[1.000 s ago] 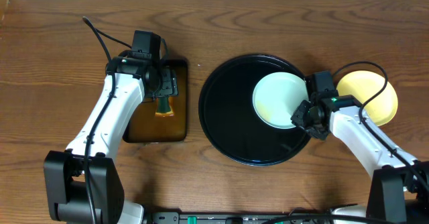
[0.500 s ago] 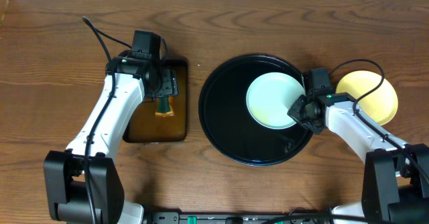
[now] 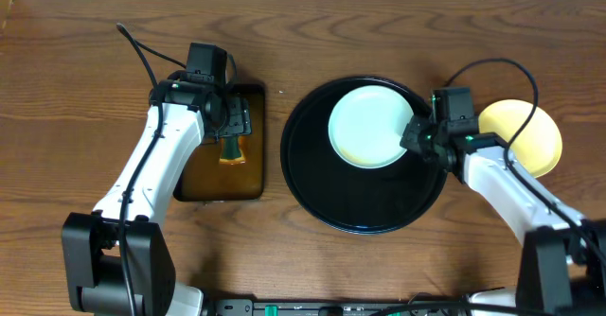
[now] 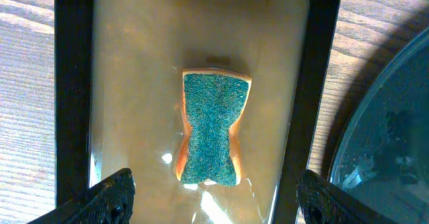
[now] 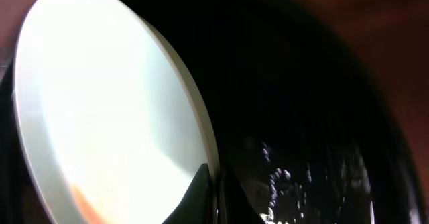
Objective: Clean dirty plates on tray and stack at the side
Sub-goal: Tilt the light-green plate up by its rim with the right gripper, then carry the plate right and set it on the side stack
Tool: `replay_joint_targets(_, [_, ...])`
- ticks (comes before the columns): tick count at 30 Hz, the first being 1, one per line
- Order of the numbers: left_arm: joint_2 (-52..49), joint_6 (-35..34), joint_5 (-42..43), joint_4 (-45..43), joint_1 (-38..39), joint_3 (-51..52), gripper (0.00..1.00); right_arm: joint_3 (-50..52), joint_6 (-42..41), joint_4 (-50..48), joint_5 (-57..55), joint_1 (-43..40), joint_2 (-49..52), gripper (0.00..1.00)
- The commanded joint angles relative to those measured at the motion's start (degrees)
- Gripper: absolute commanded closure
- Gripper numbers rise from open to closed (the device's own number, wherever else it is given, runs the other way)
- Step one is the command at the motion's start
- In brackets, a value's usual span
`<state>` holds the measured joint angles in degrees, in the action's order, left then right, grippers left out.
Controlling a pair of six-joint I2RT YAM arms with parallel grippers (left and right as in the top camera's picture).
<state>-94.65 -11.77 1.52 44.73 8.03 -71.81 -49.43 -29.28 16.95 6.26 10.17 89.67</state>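
Right hand is pinched fully closed on the right rim of the pale plate, which sits in the upper part of the round black tray. The wrist view looks like one edge is tipped up, but it's hard to be sure. If it were me, I'd keep that thin edge grip steady and lift the plate out of the tray. The left hand is spread wide with nothing in it, right over the sponge in its rectangular tray of brown liquid, so it should grab that next. The yellow plate is on the table, just right of the tray.

Compared to a second ago, the pale plate has shifted up and left, the right hand went with it, and the left arm hasn't budged.
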Motion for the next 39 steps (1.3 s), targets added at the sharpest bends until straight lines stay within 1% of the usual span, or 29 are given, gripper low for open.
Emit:
replay_joint_targets(1, [0.0,0.1,-0.5,0.0,-0.1,-0.8,0.22,-0.3,9.6,-0.7,1.7,-0.4,-4.2,0.99])
replay_joint_targets(4, [0.0,0.1,-0.5,0.0,-0.1,-0.8,0.21,-0.3,16.0,-1.2,1.5,-0.4,-6.5,0.99])
replay_joint_targets(7, [0.0,0.1,-0.5,0.0,-0.1,-0.8,0.22,-0.3,22.4,-2.6,-1.5,-0.3,-8.5,0.99])
replay_joint_targets(14, [0.0,0.1,-0.5,0.0,-0.1,-0.8,0.22,-0.3,34.1,-6.7,-6.6,1.1,-13.8,0.99])
replay_joint_targets(20, [0.0,0.1,-0.5,0.0,-0.1,-0.8,0.21,-0.3,43.6,-7.0,-19.7,6.4,-17.2,0.99])
replay_joint_targets(25, [0.0,0.1,-0.5,0.0,-0.1,-0.8,0.22,-0.3,52.2,-9.7,-37.2,14.5,-17.4,0.99])
replay_joint_targets(27, [0.0,0.1,-0.5,0.0,-0.1,-0.8,0.22,-0.3,54.0,-11.1,-40.6,16.3,-17.4,0.99])
replay_joint_targets(30, [0.0,0.1,-0.5,0.0,-0.1,-0.8,0.22,-0.3,55.1,-13.3,-44.2,18.1,-17.4,0.99])
replay_joint_targets(34, [0.0,0.1,-0.5,0.0,-0.1,-0.8,0.21,-0.3,53.8,-13.4,-44.7,17.9,-17.4,0.99])
replay_joint_targets(35, [0.0,0.1,-0.5,0.0,-0.1,-0.8,0.22,-0.3,52.7,-13.4,-44.9,17.6,-17.4,0.99])
replay_joint_targets(37, [0.0,0.1,-0.5,0.0,-0.1,-0.8,0.22,-0.3,47.6,-12.8,-45.2,16.3,-17.3,0.99])
replay_joint_targets(39, [0.0,0.1,-0.5,0.0,-0.1,-0.8,0.21,-0.3,41.1,-11.3,-45.2,14.4,-17.3,0.99])
